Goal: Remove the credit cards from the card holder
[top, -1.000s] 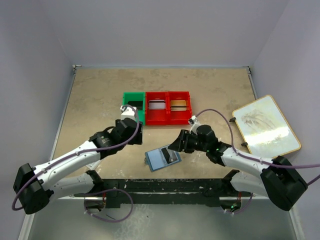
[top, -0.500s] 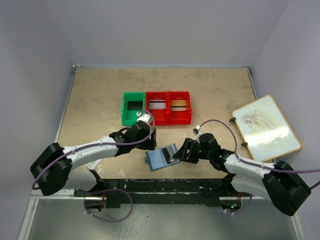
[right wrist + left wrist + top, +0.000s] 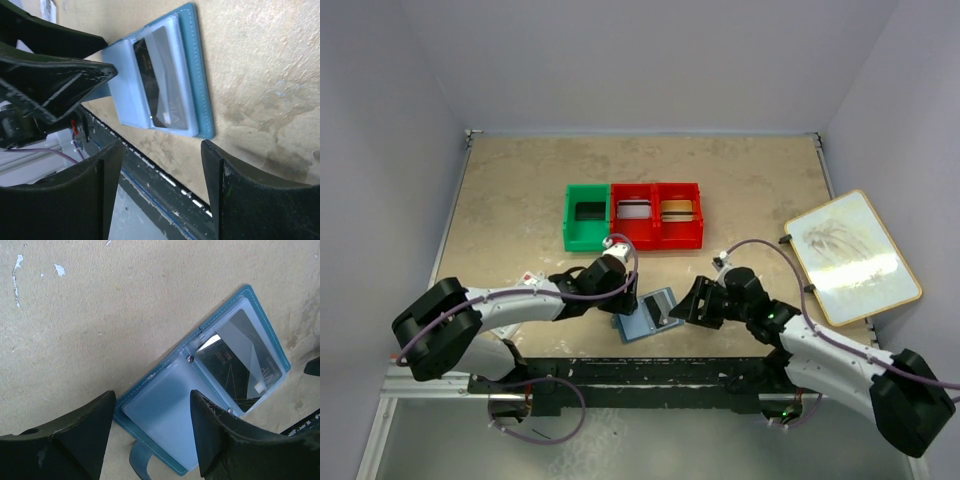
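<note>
Open left tool [image 3: 152,401] has come from green bin [image 3: 571,218] to card holder [image 3: 638,325], facing the open right tool [image 3: 161,149].

Quantities: one card holder [image 3: 638,323]; one dark credit card [image 3: 232,367], one silver-grey card [image 3: 633,209], one gold card [image 3: 679,209]; one green bin [image 3: 585,240]; two red bins [image 3: 635,241].

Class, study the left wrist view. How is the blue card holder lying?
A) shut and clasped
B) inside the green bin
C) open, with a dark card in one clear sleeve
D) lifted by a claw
C: the card holder lies open flat on the table, a dark card showing behind one clear sleeve.
</note>
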Controlling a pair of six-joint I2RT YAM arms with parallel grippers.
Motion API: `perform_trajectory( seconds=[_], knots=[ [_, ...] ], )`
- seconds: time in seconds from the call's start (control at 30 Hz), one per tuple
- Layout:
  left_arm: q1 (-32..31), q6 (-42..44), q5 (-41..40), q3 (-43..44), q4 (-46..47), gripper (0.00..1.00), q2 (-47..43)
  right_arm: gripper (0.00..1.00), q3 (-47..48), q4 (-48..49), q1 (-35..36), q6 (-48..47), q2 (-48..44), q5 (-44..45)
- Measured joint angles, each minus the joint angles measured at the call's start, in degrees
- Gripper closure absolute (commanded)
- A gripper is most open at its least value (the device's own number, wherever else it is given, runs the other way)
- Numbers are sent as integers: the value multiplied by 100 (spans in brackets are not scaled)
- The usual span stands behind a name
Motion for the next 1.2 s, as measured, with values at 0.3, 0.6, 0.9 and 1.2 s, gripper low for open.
perform_trajectory(
  seconds=[0.3, 0.6, 0.9, 1.2],
  knots=[
    [-94, -37, -4, -57, 70, 43, -37, 37, 291, -673, 0, -225, -348, -153],
    [-431, -109, -114, -68, 61, 47, -76, 36, 70, 153, 0, 33, 706, -437],
    [-863, -645, -490, -431, 168, 56, -575, 41, 1412, 557, 0, -369, 2597, -170],
    [-1296, -1261, -1235, -669, -31, 56, -927, 42, 2151, 179, 2, -782, 2798, 492]
  ],
)
